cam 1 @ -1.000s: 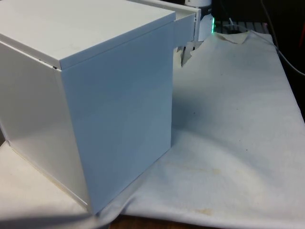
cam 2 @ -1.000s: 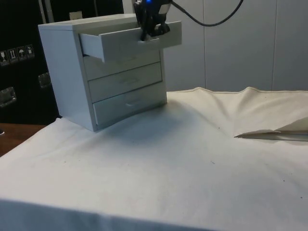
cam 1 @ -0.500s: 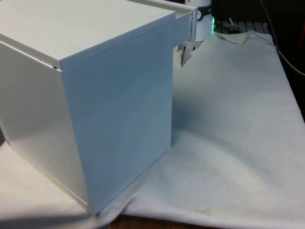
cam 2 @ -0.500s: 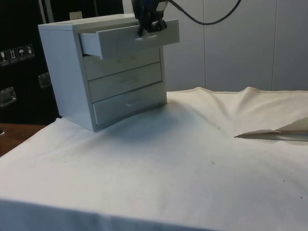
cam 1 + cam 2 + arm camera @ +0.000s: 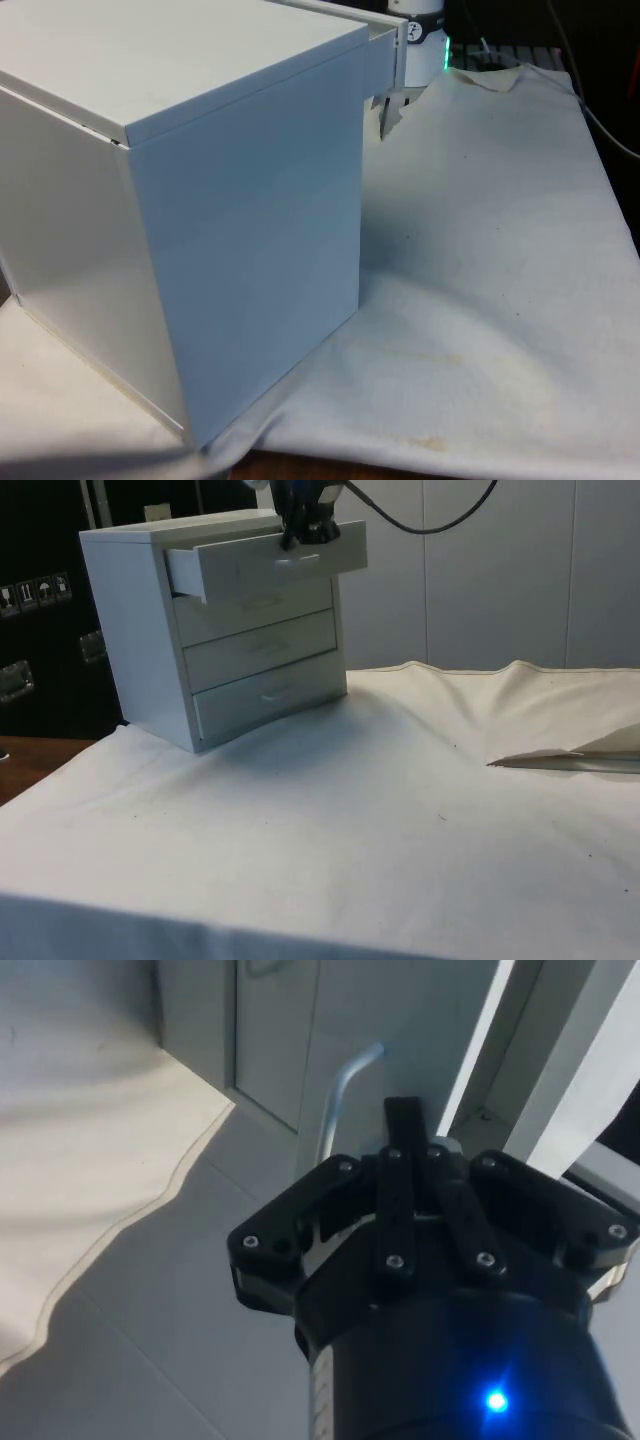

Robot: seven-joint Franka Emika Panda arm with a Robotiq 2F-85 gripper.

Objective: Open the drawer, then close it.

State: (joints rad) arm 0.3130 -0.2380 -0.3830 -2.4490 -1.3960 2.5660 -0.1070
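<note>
Top drawer [image 5: 262, 565] part-open, jutting from chest [image 5: 135, 630] near table's far corner. Gripper [image 5: 303, 532] at its front — fingers closed above handle [image 5: 340, 1095]. Closing move, prob.: push straight back into chest.

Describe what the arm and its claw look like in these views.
The claw is matte black, built of angular linkage plates joined by small round screws, on a rounded black barrel-shaped body. Seen from the side, the claw is a dark compact block with a black cable looping away from it. In the front view, a white rounded arm section shows behind the chest of drawers.
</note>
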